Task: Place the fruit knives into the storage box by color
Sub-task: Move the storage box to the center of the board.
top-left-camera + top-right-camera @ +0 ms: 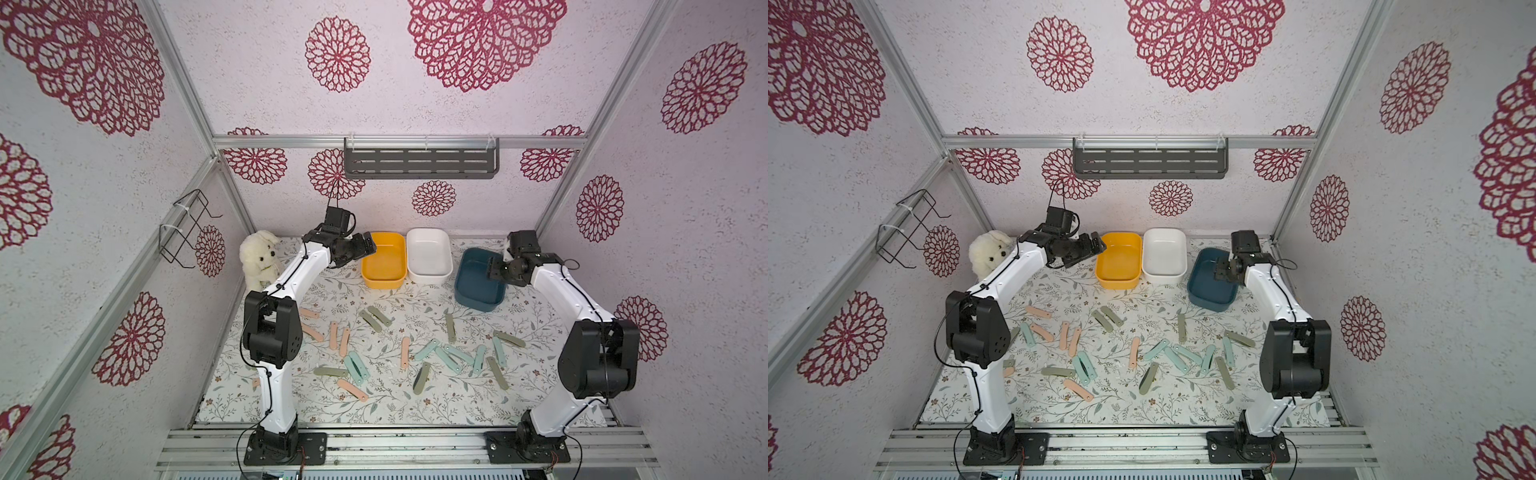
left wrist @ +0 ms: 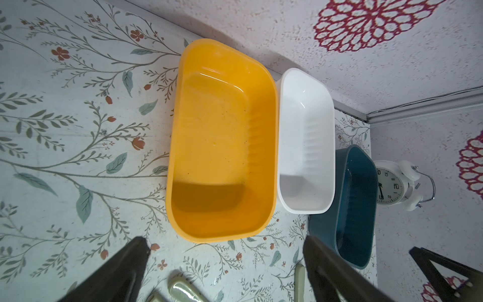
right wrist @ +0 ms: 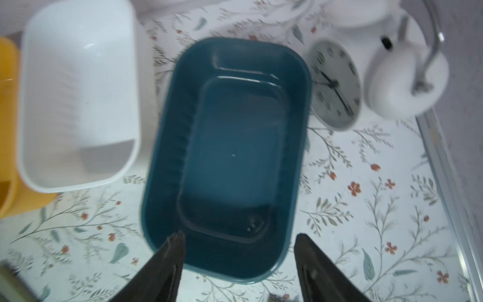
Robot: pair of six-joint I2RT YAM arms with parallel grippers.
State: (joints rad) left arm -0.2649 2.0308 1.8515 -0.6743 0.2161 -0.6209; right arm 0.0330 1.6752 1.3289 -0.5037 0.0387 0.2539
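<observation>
Top views, both showing the same spread: the fruit knives (image 1: 455, 357), small flat bars with rounded ends, all lie scattered on the floral-print counter (image 1: 374, 407) across the lower middle of the frame. The peach-pink knives (image 1: 405, 351) sit mostly left, the olive grey-green knives (image 1: 450, 327) are mixed through, and the mint-teal knives (image 1: 500, 351) cluster right of centre. Above them at mid-frame stands the yellow-orange rounded plastic tub (image 1: 386, 262). The white tub (image 1: 428, 253) is just beside it, and the dark teal-blue tub (image 1: 473, 286) sits angled further right. The left gripper (image 1: 368, 247) hovers at the yellow tub's left edge, while the right gripper (image 1: 494, 269) hangs over the teal tub's right side. A white plush dog (image 1: 259, 259) sits at the left.

Left wrist view: the dark fingers (image 2: 125, 266) are spread wide and hold nothing, with the yellow tub straight ahead. An olive knife (image 2: 183, 290) lies on the counter between them. A white alarm clock (image 2: 389, 187) stands past the teal tub.

Right wrist view, blurred: the fingers (image 3: 167, 261) are well apart and empty, their tips at the teal tub's near rim, with the clock beside that tub.
</observation>
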